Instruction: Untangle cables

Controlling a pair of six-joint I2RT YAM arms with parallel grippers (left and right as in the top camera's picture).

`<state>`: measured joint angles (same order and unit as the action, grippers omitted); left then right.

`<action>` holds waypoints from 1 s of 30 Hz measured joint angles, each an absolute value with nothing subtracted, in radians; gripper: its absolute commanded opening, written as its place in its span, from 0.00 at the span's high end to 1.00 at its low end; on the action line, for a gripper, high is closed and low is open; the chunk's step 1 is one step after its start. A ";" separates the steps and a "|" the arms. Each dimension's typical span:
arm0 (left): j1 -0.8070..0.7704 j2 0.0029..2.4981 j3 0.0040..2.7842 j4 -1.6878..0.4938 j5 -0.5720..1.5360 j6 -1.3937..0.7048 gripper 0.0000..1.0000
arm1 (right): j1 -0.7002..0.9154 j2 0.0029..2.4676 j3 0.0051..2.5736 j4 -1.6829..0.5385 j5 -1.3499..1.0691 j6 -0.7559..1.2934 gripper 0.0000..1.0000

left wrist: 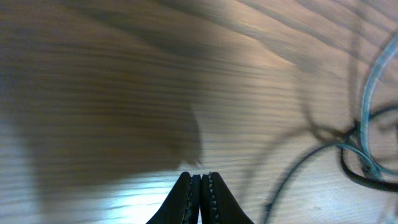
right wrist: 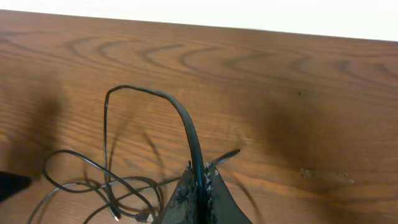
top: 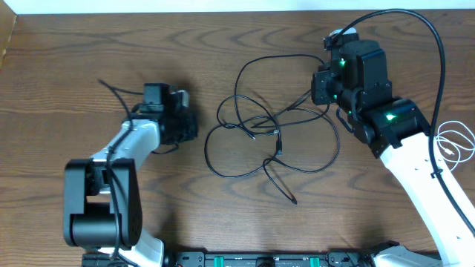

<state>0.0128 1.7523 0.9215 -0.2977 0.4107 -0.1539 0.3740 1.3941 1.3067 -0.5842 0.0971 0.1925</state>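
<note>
Nearest the arm bases, a plug end of the black cables is seen at 5 o'clock of the tangle, lying free on the desk. A little farther in, the cables are heaped in overlapping loops at the middle of the desk, with several crossings bunched at the heart of the heap. Out at 3 o'clock, by the desk edge, a white cord is coiled just beside the right arm, and could be snagged if that arm is swung outward.

At 9 o'clock of the heap, near it but apart, the left pincer is clenched on nothing: only bare wood is seen ahead of the pressed fingers, so a missed grasp is judged likely. Farthest, at 2 o'clock, the right pincer is clamped on one black strand, which arches up from the tips.

With the heap held from one side only, a pull from the right is likely to drag the whole bundle along, or to draw the central crossings tighter. The strand is pinched close to the tips, so it may also be lost under tension
</note>
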 measured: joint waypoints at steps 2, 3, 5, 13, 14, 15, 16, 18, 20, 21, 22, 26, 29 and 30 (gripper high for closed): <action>0.050 1.752 0.921 -0.305 0.436 -0.166 0.75 | 0.374 1.396 1.307 -0.588 0.105 0.192 0.99; 0.066 1.752 0.921 -0.308 0.451 -0.175 0.74 | 0.374 1.396 1.307 -0.590 0.106 0.192 0.99; 0.091 1.752 0.921 -0.307 0.495 -0.171 0.58 | 0.374 1.398 1.307 -0.597 0.108 0.192 0.99; 0.064 1.752 0.921 -0.294 0.768 0.017 0.27 | 0.374 1.442 1.308 -0.609 0.110 0.195 0.99; 0.049 1.752 0.921 -0.290 0.794 0.043 0.24 | 0.374 1.452 1.308 -0.609 0.109 0.197 0.99; 0.035 1.752 0.921 -0.284 0.815 0.068 0.19 | 0.374 1.464 1.308 -0.609 0.110 0.199 0.99; 0.021 1.752 0.921 -0.278 0.828 0.083 0.16 | 0.374 1.476 1.308 -0.609 0.109 0.200 0.99; -0.007 1.752 0.921 -0.261 0.847 0.104 0.12 | 0.374 1.493 1.308 -0.609 0.108 0.201 0.99; -0.031 1.752 0.921 -0.250 0.849 0.121 0.11 | 0.374 1.507 1.308 -0.610 0.101 0.201 0.99; -0.041 1.752 0.921 -0.247 0.838 0.122 0.11 | 0.374 1.515 1.308 -0.609 0.090 0.202 0.99; -0.051 1.752 0.921 -0.244 0.825 0.123 0.11 | 0.374 1.517 1.308 -0.610 0.081 0.202 0.99; -0.084 1.752 0.921 -0.228 0.698 0.072 0.13 | 0.374 1.529 1.308 -0.609 0.012 0.202 0.99; -0.105 1.752 0.921 -0.227 0.607 0.041 0.18 | 0.374 1.529 1.308 -0.609 -0.039 0.202 0.99; -0.110 1.752 0.921 -0.226 0.588 0.032 0.18 | 0.374 1.529 1.308 -0.609 -0.056 0.202 0.99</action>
